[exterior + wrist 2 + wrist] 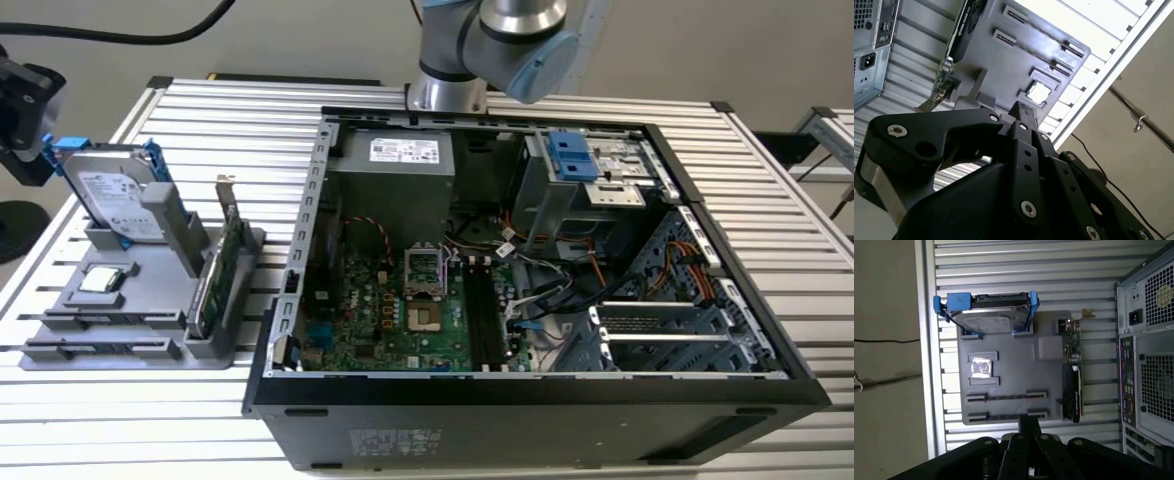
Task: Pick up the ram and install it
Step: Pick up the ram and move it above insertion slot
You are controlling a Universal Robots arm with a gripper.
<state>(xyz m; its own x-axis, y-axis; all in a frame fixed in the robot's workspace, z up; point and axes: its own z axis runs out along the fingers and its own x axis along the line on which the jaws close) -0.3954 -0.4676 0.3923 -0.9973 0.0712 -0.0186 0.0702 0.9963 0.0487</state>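
Although the ram cannot be told apart with certainty, the exterior view shows long dark, empty-looking memory slots [483, 312] on the motherboard [387, 310], on the exterior view's right of the processor socket, inside the open computer case [534, 420]. The gripper [1029, 421] is closed, its fingertips pressed together with nothing seen between them in both wrist views [1021, 109]. It hangs above the grey holder tray [1014, 365], over the edge that carries two long slotted holders [1006, 396]. On this tray a processor chip [980, 367] lies flat, a hard drive with blue rails [986, 322] stands at the far end, and a green card with a metal bracket [1072, 375] stands on edge along the side nearest the case. Tray and case rest side by side on the slatted table [200, 110], the tray on the exterior view's left.
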